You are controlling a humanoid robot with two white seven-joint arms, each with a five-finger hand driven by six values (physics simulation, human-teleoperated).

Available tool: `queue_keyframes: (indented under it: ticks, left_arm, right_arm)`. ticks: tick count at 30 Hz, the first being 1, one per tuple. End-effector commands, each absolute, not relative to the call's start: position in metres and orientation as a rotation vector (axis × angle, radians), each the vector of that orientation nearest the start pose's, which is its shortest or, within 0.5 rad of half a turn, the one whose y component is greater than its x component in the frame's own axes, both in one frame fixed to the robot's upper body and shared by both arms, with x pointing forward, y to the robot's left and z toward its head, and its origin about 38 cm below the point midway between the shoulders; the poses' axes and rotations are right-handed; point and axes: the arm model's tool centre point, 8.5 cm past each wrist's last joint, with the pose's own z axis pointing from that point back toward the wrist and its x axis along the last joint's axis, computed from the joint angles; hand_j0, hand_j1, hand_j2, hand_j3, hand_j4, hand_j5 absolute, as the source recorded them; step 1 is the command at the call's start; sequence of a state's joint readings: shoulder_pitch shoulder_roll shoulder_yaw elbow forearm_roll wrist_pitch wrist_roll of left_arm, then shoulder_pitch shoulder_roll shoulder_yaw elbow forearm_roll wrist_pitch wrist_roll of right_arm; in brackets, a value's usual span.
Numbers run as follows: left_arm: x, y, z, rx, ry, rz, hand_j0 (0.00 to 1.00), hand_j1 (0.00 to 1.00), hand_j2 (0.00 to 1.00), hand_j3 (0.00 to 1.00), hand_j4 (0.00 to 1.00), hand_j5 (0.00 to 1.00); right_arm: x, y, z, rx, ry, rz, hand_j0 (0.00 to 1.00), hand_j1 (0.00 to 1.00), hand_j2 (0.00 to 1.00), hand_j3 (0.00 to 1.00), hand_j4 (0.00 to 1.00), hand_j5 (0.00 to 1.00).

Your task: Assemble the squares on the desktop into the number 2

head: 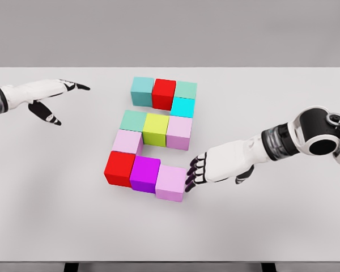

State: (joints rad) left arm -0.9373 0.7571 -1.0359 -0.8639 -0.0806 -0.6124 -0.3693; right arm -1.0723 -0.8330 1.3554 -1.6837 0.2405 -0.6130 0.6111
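Right robot hand point(211, 168) lay low on the white table point(283, 226), its dark fingertips point(191, 180) curled against the right face of the pale lilac cube point(171, 182), pressing on it without gripping it. That cube closed the bottom row, just right of the magenta cube point(145, 173), which sat touching the red cube point(120, 168) at the row's left end. Above the red cube stood a pale pink cube point(127, 141). The middle row ran from a green cube point(134, 120) through the yellow-green cube point(156, 128) to another pink cube point(179, 131). Above that pink cube sat the cyan cube point(183, 106), and the top row held a teal cube point(142, 91), a second red cube point(164, 93) and a mint cube point(186, 89). Well left of the top row, the left robot hand point(48, 99) hovered released, fingers spread, holding nothing.
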Motion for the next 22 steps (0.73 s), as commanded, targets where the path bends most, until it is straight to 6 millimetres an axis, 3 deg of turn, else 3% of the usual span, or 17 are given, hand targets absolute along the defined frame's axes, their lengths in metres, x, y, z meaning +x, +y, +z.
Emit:
queue_keyframes:
  ticks: [1,5,8,10,11,12,14,22]
  left_arm:
    - [0.501,0.372,0.175,0.325,-1.285,-1.711,1.0,1.0,1.0,1.0,1.0,1.0]
    - [0.503,0.362,0.173,0.31,-1.297,-1.715,1.0,1.0,1.0,1.0,1.0,1.0]
    - [0.503,0.354,0.17,0.293,-1.303,-1.724,1.0,1.0,1.0,1.0,1.0,1.0]
    - [0.502,0.353,0.167,0.286,-1.303,-1.725,1.0,1.0,1.0,1.0,1.0,1.0]
    - [0.502,0.352,0.168,0.287,-1.304,-1.725,1.0,1.0,1.0,1.0,1.0,1.0]
    - [0.502,0.352,0.167,0.285,-1.302,-1.726,1.0,1.0,1.0,1.0,1.0,1.0]
    - [0.499,0.352,0.161,0.275,-1.295,-1.725,1.0,1.0,1.0,1.0,1.0,1.0]
    - [0.498,0.352,0.159,0.268,-1.286,-1.732,1.0,1.0,1.0,1.0,1.0,1.0]
  right_arm:
    - [0.372,-0.185,0.194,-0.126,1.371,-3.043,1.0,1.0,1.0,1.0,1.0,1.0]
    - [0.38,-0.195,0.198,-0.079,1.378,-3.07,1.0,1.0,1.0,1.0,1.0,1.0]
    - [0.396,-0.216,0.204,0.012,1.399,-3.126,1.0,1.0,1.0,1.0,1.0,1.0]
    - [0.423,-0.242,0.231,0.152,1.557,-3.158,1.0,1.0,1.0,1.0,1.0,1.0]
    - [0.431,-0.251,0.236,0.153,1.645,-3.169,1.0,1.0,1.0,1.0,1.0,1.0]
    - [0.451,-0.277,0.243,0.158,1.854,-3.212,1.0,1.0,1.0,1.0,1.0,1.0]
    - [0.463,-0.302,0.243,0.154,2.019,-3.246,1.0,1.0,1.0,1.0,1.0,1.0]
    - [0.462,-0.307,0.242,0.121,2.081,-3.243,1.0,1.0,1.0,1.0,1.0,1.0]
